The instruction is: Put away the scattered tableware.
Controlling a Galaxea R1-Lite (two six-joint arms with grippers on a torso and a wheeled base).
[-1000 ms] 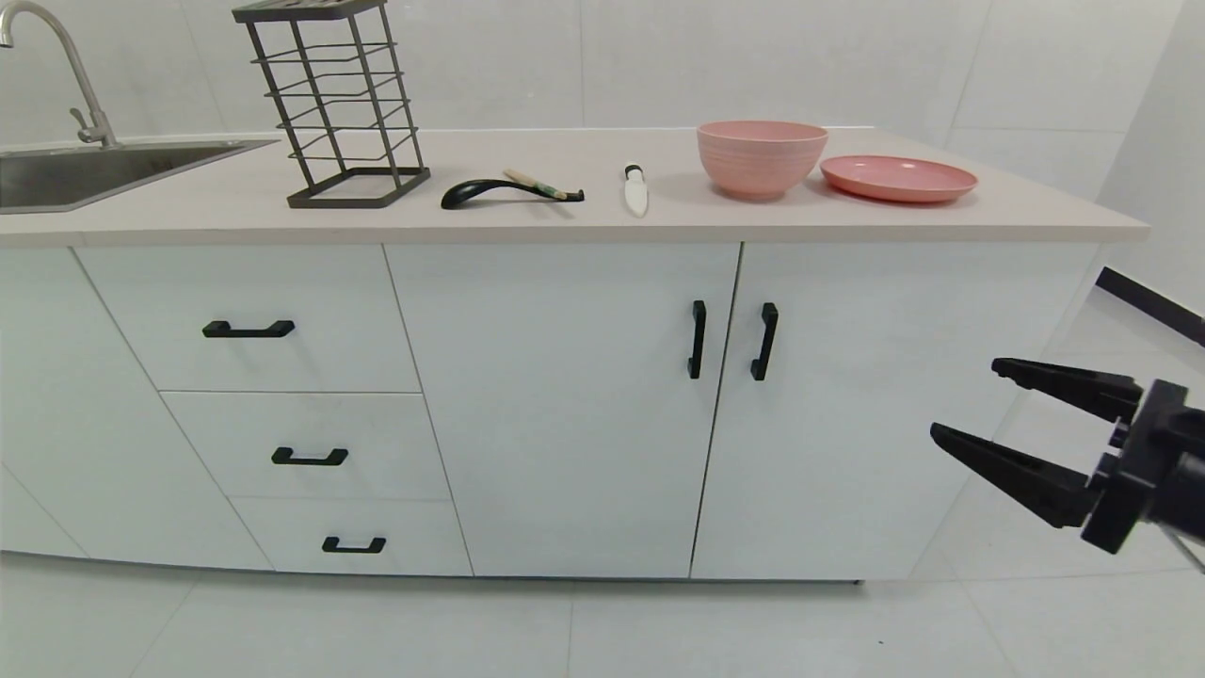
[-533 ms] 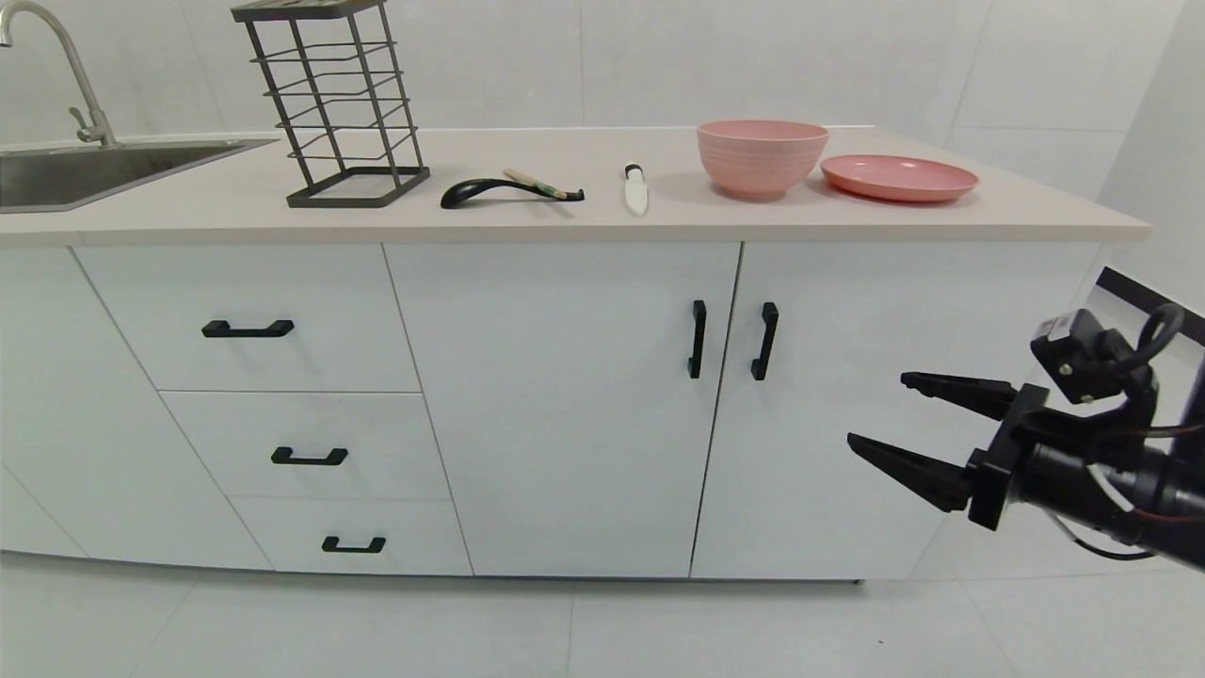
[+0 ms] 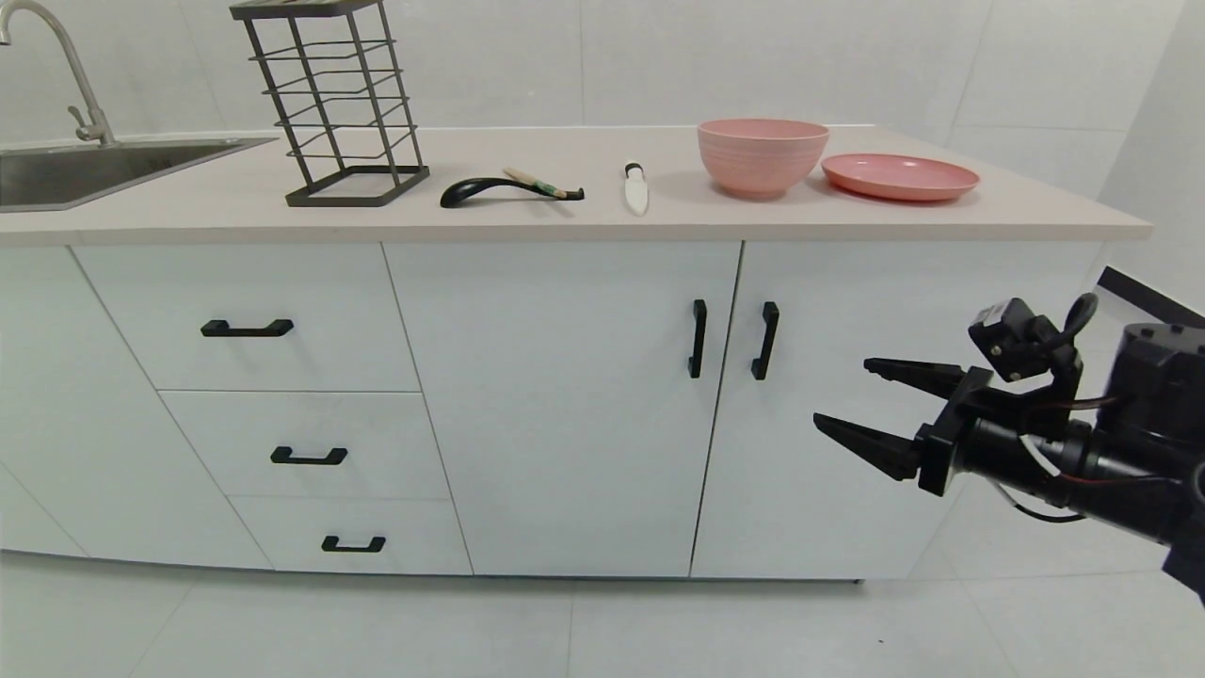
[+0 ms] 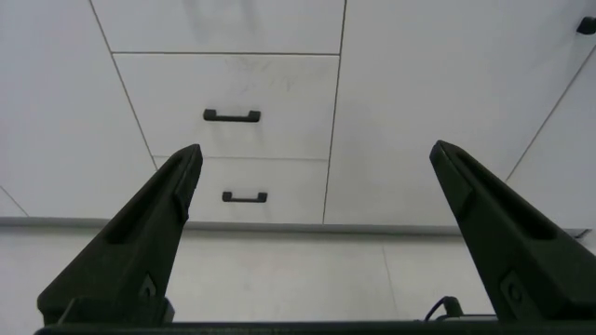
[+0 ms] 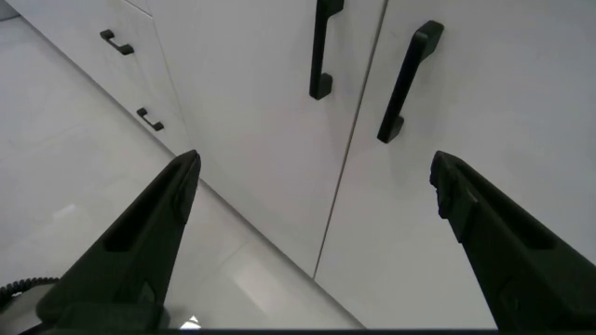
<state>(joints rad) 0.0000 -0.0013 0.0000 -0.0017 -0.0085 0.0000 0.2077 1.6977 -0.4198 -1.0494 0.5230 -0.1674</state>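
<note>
On the countertop [image 3: 235, 202] lie a pink bowl [image 3: 763, 155], a pink plate [image 3: 899, 177] to its right, a white knife [image 3: 636, 191], a black ladle [image 3: 499, 191] and a wooden-handled utensil [image 3: 535, 184] resting across it. My right gripper [image 3: 842, 393] hangs open and holds nothing, below counter height, in front of the right cabinet door. In the right wrist view the right gripper [image 5: 312, 167] faces the two black door handles [image 5: 410, 79]. My left gripper [image 4: 315, 151] is open too, low down and facing the drawer fronts [image 4: 231, 115].
A black wire rack [image 3: 337, 104] stands on the counter left of the ladle. A sink [image 3: 94, 169] with a faucet [image 3: 56, 56] is at the far left. Three drawers [image 3: 247, 328] sit under the counter on the left, double doors [image 3: 697, 339] in the middle.
My right gripper has moved left and slightly down toward the cabinet doors, bringing more of the arm into the head view. It stays open. Nothing on the counter has moved.
</note>
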